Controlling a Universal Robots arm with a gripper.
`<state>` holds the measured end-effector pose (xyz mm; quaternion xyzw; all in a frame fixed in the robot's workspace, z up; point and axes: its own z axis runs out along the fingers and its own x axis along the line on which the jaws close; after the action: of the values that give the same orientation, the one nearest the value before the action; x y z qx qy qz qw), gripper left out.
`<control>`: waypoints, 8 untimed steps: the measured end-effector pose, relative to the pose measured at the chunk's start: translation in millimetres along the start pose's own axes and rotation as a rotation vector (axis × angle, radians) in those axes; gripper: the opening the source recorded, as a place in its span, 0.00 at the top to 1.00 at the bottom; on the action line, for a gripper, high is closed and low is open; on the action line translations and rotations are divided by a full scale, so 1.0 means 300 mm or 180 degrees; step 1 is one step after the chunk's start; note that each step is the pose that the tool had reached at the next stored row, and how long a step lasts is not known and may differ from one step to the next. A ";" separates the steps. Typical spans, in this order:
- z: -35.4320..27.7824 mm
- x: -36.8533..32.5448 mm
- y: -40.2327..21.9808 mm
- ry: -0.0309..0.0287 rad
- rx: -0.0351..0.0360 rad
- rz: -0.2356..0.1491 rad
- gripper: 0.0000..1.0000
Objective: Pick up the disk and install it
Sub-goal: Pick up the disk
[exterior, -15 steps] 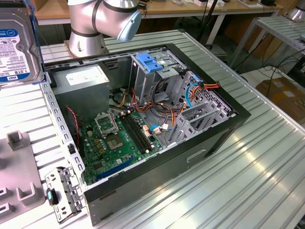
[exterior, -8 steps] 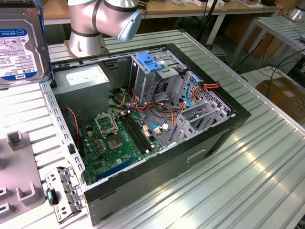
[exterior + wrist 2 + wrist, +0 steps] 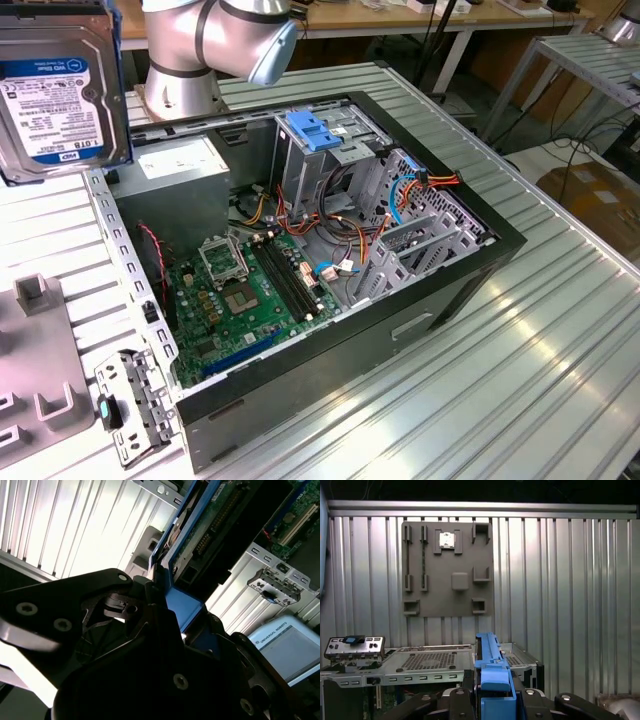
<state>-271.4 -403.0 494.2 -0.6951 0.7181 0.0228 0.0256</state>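
The disk hangs high at the exterior view's left, above the table and left of the open case. Its white label with a blue top band faces that camera, and a blue rail runs down its side. In both wrist views my gripper is shut on the disk. The black fingers clamp it across its blue side rails. The blue rail sticks out past the fingers, and the disk's green circuit board shows edge-on in the second wrist view.
The open computer case lies on the slatted metal table, with its motherboard, grey power supply and a drive cage topped by a light-blue bracket. A grey fixture plate and a loose metal panel lie left of the case.
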 end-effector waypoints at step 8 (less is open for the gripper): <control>0.000 0.001 -0.037 0.0000 0.0000 0.0000 0.63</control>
<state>-260.3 -403.6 494.2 -0.6951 0.7181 0.0227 0.0256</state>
